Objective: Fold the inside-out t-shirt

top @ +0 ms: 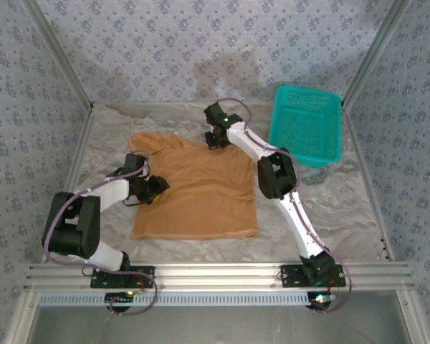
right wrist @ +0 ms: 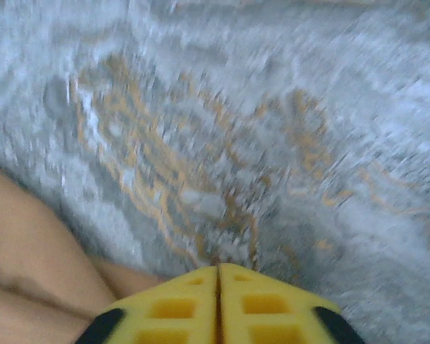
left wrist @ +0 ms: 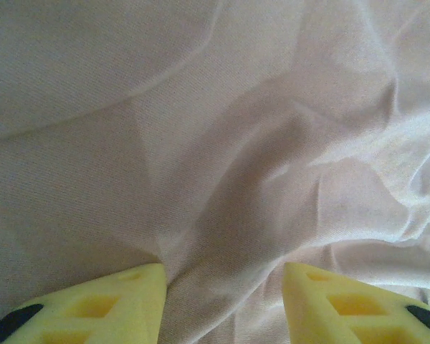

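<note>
The inside-out t-shirt (top: 197, 188) lies spread flat in the middle of the table, tan, with its neck toward the back. My left gripper (top: 160, 190) rests on its left side. In the left wrist view that gripper (left wrist: 224, 269) is open, both yellow fingers pressed down into the cloth (left wrist: 201, 143) with a raised fold between them. My right gripper (top: 213, 142) is at the shirt's far right shoulder. In the right wrist view it (right wrist: 218, 266) is shut, fingers meeting with nothing seen between them, over the marbled table, with the shirt's edge (right wrist: 29, 244) at the lower left.
A teal plastic basket (top: 306, 125) stands at the back right. The marbled table top (top: 330, 208) is bare to the right of the shirt. Patterned walls and metal posts close in the back and both sides.
</note>
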